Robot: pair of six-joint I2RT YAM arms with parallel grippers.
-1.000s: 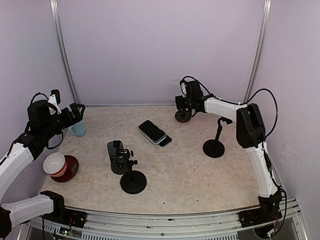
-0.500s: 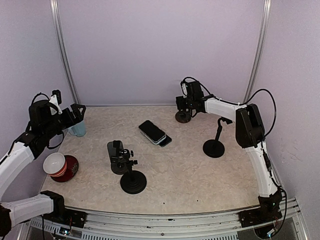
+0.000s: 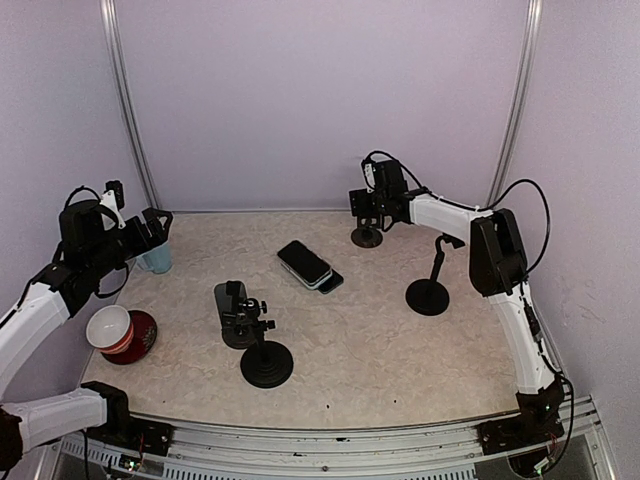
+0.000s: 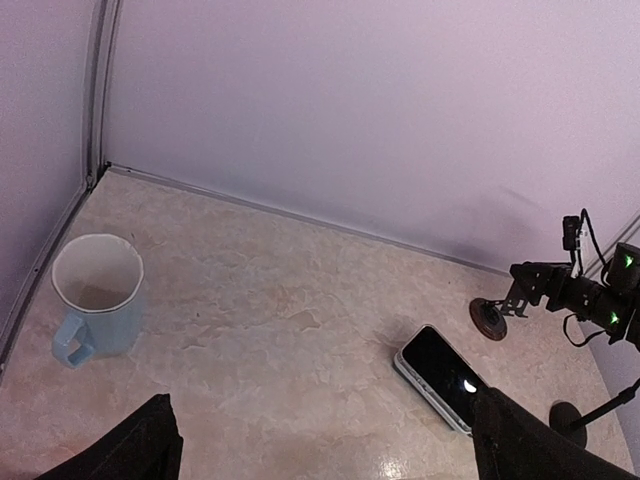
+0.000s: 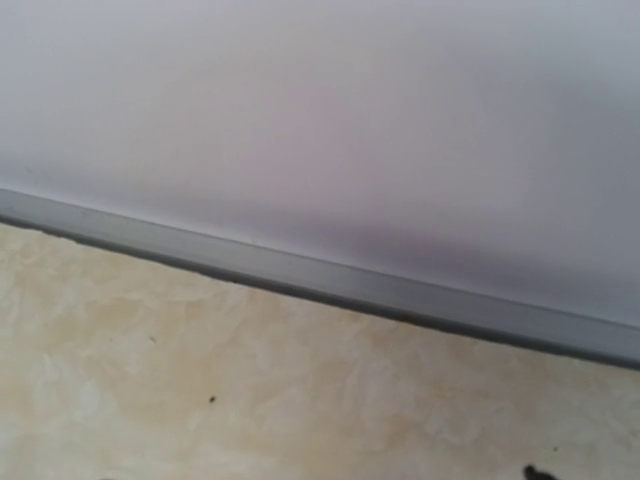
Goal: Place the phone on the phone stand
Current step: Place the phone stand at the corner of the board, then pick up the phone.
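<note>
Hovering over the black disc (image 3: 367,238) — right claw (image 3: 366,220), spread unclear; left claw (image 3: 158,226) released, phone (image 3: 304,263) unmoved

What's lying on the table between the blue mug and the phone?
Nothing: only bare tabletop lies between the blue mug and the phone. The left wrist view shows it best; the top view agrees.
</note>
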